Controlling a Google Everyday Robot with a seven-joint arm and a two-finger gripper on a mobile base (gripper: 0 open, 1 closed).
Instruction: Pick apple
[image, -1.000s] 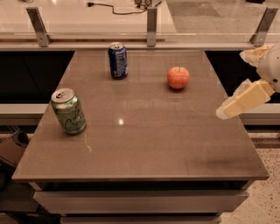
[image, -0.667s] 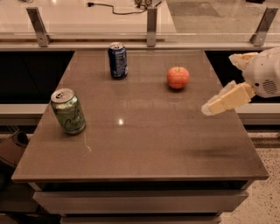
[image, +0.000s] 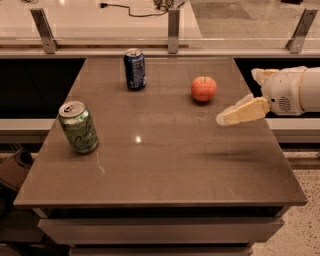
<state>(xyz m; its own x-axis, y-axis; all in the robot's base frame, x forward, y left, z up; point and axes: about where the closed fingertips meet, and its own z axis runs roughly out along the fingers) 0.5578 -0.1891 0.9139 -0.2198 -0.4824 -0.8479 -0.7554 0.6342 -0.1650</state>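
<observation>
The apple (image: 204, 89) is small, round and orange-red with a stem dimple on top. It sits on the brown table (image: 160, 165) at the back right. My gripper (image: 222, 118) comes in from the right edge on a white arm, its cream fingers pointing left. It hangs above the table, a little in front of and to the right of the apple, apart from it.
A blue soda can (image: 135, 69) stands at the back centre, left of the apple. A green soda can (image: 78, 127) stands at the left. A metal rail with posts (image: 173, 25) runs behind the table's far edge.
My gripper has moved left over the table and closer to the apple. The apple and both cans have not moved.
</observation>
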